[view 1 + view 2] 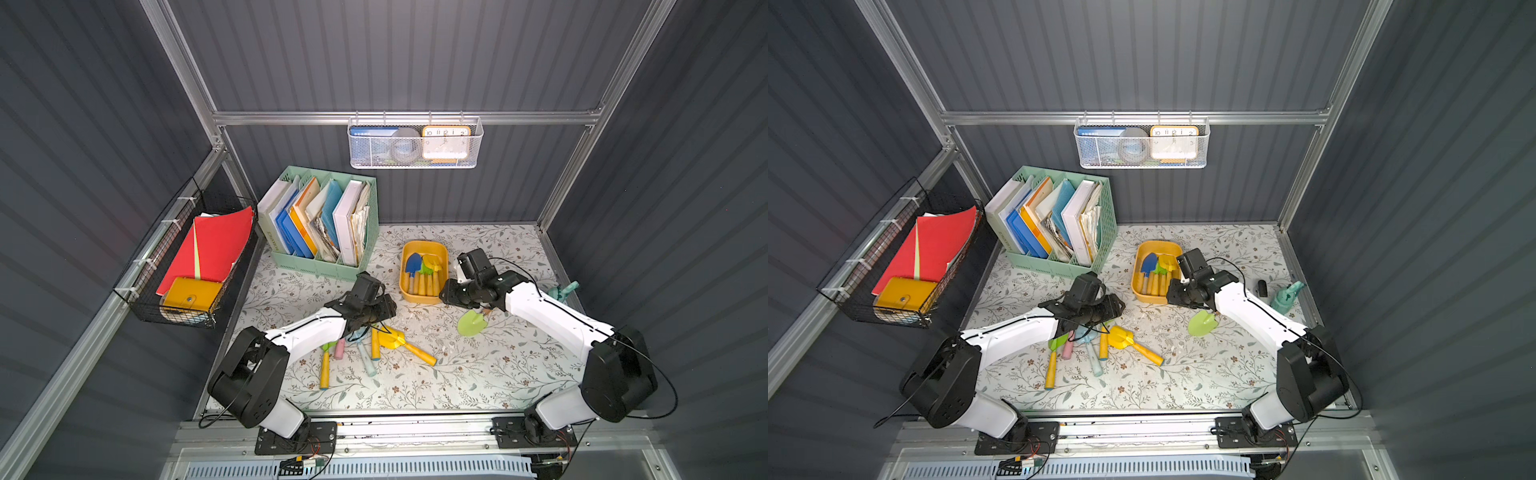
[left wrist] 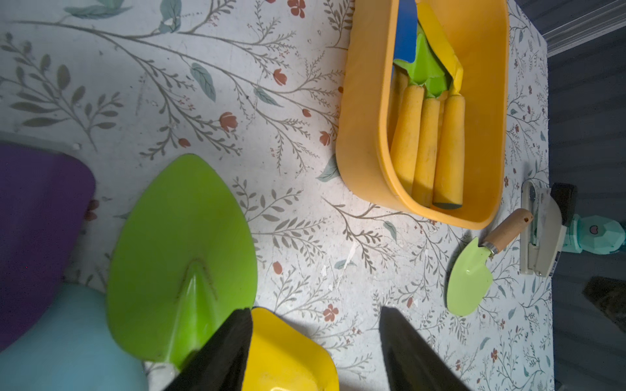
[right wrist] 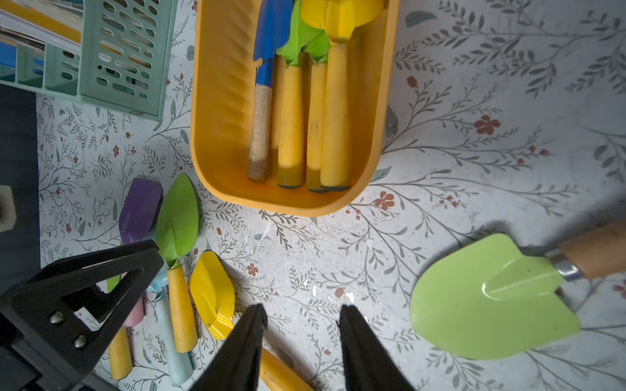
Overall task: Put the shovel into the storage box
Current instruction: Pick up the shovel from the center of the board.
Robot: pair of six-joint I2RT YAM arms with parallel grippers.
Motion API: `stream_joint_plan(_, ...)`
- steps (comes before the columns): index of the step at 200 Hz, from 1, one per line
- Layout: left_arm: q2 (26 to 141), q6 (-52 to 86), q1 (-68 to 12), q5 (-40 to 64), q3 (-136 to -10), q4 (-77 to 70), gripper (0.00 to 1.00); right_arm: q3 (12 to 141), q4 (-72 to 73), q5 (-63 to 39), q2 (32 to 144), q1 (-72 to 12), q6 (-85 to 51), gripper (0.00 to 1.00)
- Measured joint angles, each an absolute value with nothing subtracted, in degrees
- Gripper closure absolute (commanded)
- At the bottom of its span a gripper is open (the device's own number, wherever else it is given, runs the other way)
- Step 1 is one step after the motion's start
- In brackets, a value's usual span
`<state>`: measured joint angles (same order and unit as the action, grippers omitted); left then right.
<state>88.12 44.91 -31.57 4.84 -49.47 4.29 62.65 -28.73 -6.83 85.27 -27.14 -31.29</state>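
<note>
l jaws spread | r jaws spread, empty — green shovel (image 3: 491,298) nr storage box (image 3: 220,101)

One yellow box (image 3: 220,101) holds at least four shovels (image 3: 291,118): one blue shovel (image 3: 271,30), two green shovels (image 3: 299,34) and one yellow shovel (image 3: 338,17). On the table (image 1: 478,374) lie six more: five in a pile (image 1: 376,345), as far as I can tell, and one light green shovel (image 1: 469,324) alone. There are also two robot arms (image 1: 307,332), one white basket (image 1: 415,160), one black basket (image 1: 178,303), one file organiser (image 1: 316,268) and one clock (image 1: 446,141).
</note>
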Motion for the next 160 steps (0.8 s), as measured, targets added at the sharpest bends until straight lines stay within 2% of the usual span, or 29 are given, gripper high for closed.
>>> stream_joint_plan(38, 87.29, 44.97, -31.7, 4.25, -49.04, 4.54, 0.35, 55.83, -27.44, -6.0, 82.41, -27.11, -32.58, 0.53)
stream_joint_plan(90, 84.82, 46.06, -32.01, 1.89, -46.63, 6.85, 0.42, 48.23, -25.85, -6.0, 79.99, -27.24, -34.11, 0.53)
stream_joint_plan(160, 81.82, 48.21, -32.01, -3.92, -46.13, 13.41, 0.49, 47.27, -22.79, -6.31, 79.2, -28.84, -35.07, 0.53)
